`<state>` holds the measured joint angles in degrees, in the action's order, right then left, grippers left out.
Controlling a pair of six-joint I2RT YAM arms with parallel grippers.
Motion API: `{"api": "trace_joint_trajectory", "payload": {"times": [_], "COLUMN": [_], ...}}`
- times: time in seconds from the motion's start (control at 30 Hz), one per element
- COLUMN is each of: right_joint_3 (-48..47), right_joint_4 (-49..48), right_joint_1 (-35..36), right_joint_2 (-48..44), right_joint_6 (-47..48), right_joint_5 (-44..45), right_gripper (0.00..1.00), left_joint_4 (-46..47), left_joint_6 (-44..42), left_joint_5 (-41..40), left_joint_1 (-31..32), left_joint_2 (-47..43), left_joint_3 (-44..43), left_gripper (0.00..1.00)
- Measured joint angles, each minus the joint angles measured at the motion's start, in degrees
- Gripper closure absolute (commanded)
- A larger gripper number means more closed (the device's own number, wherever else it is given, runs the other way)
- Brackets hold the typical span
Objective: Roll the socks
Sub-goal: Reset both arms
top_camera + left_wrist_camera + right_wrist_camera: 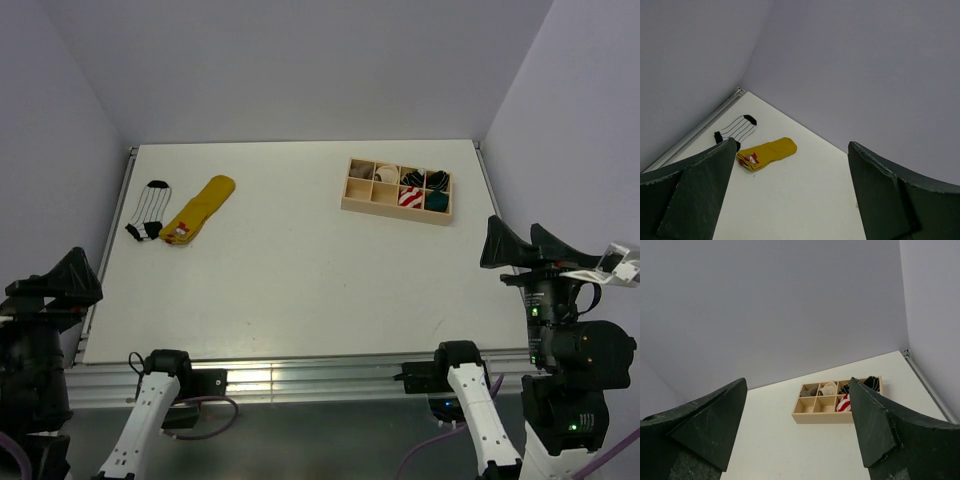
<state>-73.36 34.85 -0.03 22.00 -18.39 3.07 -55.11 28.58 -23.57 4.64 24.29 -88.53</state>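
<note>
Two socks lie flat at the table's far left: a white sock with thin black stripes [150, 210] [737, 128] and a yellow sock with a small red figure [200, 208] [767, 152] beside it. Rolled socks sit in a wooden divided box [365, 205] [822, 418], among them a red-and-white striped sock [411, 197] [843, 403] and a dark green sock [437, 201]. My left gripper [55, 288] [792, 150] hangs open at the near left edge, far from the flat socks. My right gripper [525, 248] [798, 385] stands open at the near right, empty.
The box also holds beige, grey and black-striped rolls in its back row; two front compartments show bare wood. Grey walls close in the table on three sides. A metal rail [300, 378] runs along the near edge by the arm bases.
</note>
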Motion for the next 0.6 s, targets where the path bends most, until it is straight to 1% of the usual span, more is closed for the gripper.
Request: {"api": "trace_joint_trajectory", "payload": {"times": [0.13,0.27,0.6], "right_joint_3": [0.9,2.3,7.3], "right_joint_4": [1.1,0.6,-0.2], "right_joint_1": [3.7,6.1,6.7], "right_joint_2": [-2.1,-4.3,-5.1], "right_joint_6": [1.7,3.0,3.6], "right_joint_5": [3.0,5.4,6.1], "right_gripper": [0.11,0.11,0.11], "left_joint_4": [-1.4,-2.5,-3.5], "left_joint_6": [0.0,0.0,0.2], "left_joint_5": [-4.2,-6.1,-8.0], "left_joint_1": [1.5,1.9,2.3], "left_joint_2": [-2.2,-2.5,-2.8], "left_joint_3": [1.3,2.5,4.9], "left_gripper": [0.0,0.01,0.01]}}
